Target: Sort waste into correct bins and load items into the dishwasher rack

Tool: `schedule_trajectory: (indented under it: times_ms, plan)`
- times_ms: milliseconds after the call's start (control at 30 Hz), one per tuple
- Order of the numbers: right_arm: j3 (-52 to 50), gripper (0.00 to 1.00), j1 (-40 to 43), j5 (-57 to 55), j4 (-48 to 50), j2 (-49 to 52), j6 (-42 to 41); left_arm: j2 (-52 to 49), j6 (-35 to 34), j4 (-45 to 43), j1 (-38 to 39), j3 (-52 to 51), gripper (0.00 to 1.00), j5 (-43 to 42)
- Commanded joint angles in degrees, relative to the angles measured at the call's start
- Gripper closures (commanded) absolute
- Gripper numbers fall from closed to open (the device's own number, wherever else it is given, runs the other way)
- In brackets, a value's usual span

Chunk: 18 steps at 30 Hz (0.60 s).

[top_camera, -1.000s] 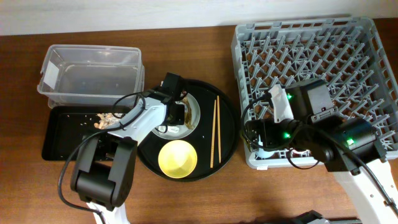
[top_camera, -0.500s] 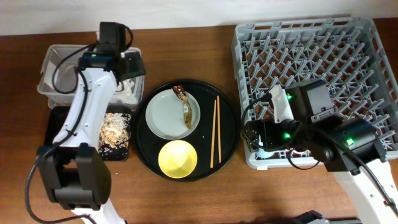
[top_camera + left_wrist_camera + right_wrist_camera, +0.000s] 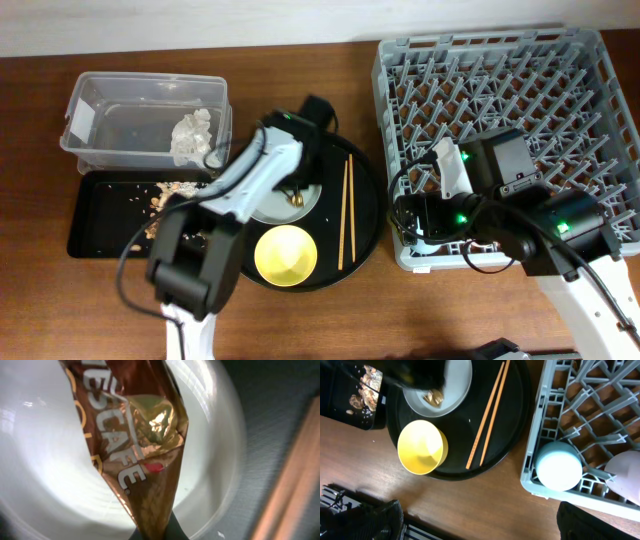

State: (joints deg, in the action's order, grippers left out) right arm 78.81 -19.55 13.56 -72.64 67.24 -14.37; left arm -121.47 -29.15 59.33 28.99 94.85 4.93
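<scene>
Left gripper (image 3: 157,534) — fingers pinched shut on the lower tip of the brown-and-gold foil wrapper (image 3: 145,445), over the round white plate (image 3: 215,435), centre of the overhead view
Right gripper (image 3: 477,506) — fingers spread wide, holding nothing
Crumpled white paper napkin (image 3: 193,135): inside the clear plastic rectangular tub (image 3: 150,110), upper left
Beige-brown food crumbs (image 3: 160,195): in the shallow black rectangular tray (image 3: 100,225) just below the tub
Light blue round cup (image 3: 559,466) and pale pink round cup (image 3: 625,476): side by side in the large grey plastic rack (image 3: 580,390), lower right of the right wrist view
</scene>
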Motion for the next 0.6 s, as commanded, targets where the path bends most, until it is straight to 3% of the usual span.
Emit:
schedule_trajectory:
  times_ms: [0,100,133,167,200,233,333,433,467,500,567]
  plan:
    - [0.3,0.01,-0.3,-0.2,0.0,-0.1,0.0,14.8,4.4,2.4,-9.2,9.5,1.0,8.5]
    - [0.3,0.01,-0.3,-0.2,0.0,-0.1,0.0,15.4,4.4,-1.0,-21.7,9.4,1.0,12.8]
    - [0.3,0.01,-0.3,-0.2,0.0,-0.1,0.0,12.9,5.3,-3.7,-26.4,9.4,0.99,10.4]
    - [0.3,0.01,-0.3,-0.2,-0.1,-0.1,0.0,10.4,10.9,-6.4,-29.2,9.4,0.92,4.4]
    - [0.3,0.01,-0.3,-0.2,-0.9,-0.1,0.0,7.6,16.6,-7.8,-31.3,9.4,0.47,-2.6]
    - [0.3,0.02,-0.3,-0.3,-2.1,-0.1,0.0,7.0,18.6,-7.6,-31.8,9.4,0.01,-3.3]
    - [0.3,0.01,-0.3,-0.3,-2.1,-0.1,0.0,11.8,19.8,5.1,-31.0,15.3,0.01,-6.5]
    - [0.3,0.01,-0.3,-0.3,-1.9,-0.1,0.0,24.3,19.8,18.1,-26.6,16.1,0.19,-6.7]
    - [0.3,0.01,-0.3,-0.3,-1.9,-0.1,0.0,28.9,19.8,21.1,-25.5,16.1,0.18,-6.5]
    - [0.3,0.01,-0.3,-0.3,-1.9,-0.1,0.0,36.2,16.9,25.4,-24.5,16.0,0.08,-2.4]
    - [0.3,0.01,-0.3,-0.3,-1.9,-0.1,0.0,47.9,13.8,31.1,-24.2,16.0,0.01,2.0]
